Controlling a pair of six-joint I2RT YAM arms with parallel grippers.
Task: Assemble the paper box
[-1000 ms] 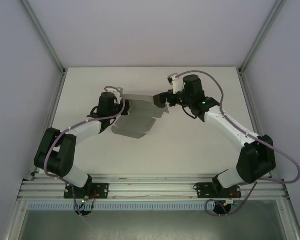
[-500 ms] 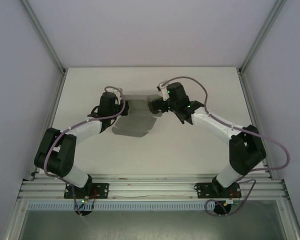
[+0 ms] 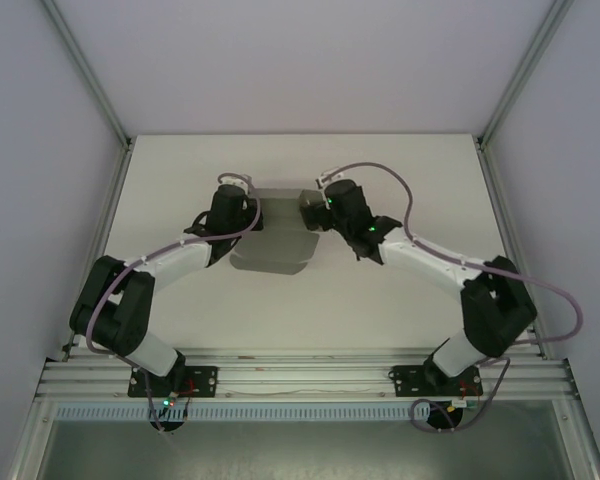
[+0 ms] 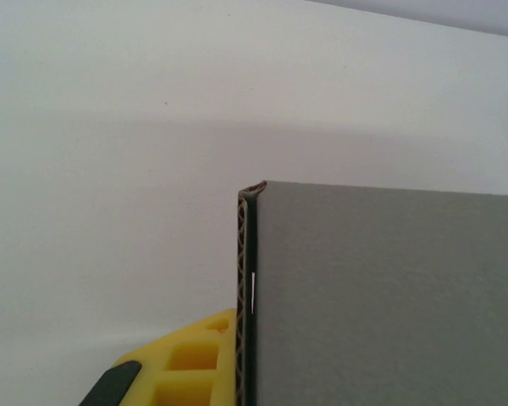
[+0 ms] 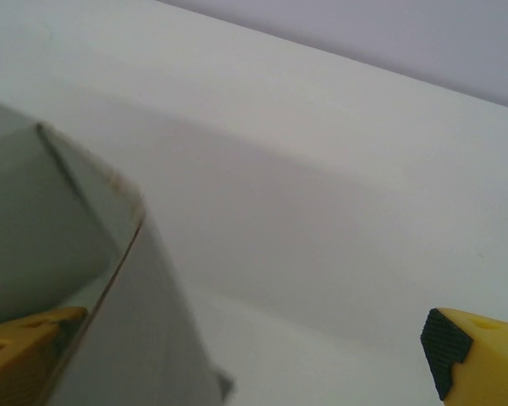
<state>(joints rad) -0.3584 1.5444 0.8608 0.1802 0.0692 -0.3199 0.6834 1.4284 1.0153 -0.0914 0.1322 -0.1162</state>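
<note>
Item: paper box [image 3: 275,235], part-folded, far middle of desk [image 3: 380,290]. My left fingers [image 3: 250,215] clamp its left edge; my right fingers [image 3: 309,211] stand wide apart around its right flap. Step, probably: raising sides. Next: fold flap inward, left steadying.

Robotics lab test cell: a white surface [image 3: 400,290] enclosed by plain pale walls [image 3: 300,60] and aluminium profile posts [image 3: 87,65], with left arm [image 3: 170,262] and right arm [image 3: 435,262] bolted to a slotted rail [image 3: 300,380] at its near edge.

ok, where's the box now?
Top view: the paper box is centre-table, between the left gripper, shut on its left edge, and the open right gripper.
</note>
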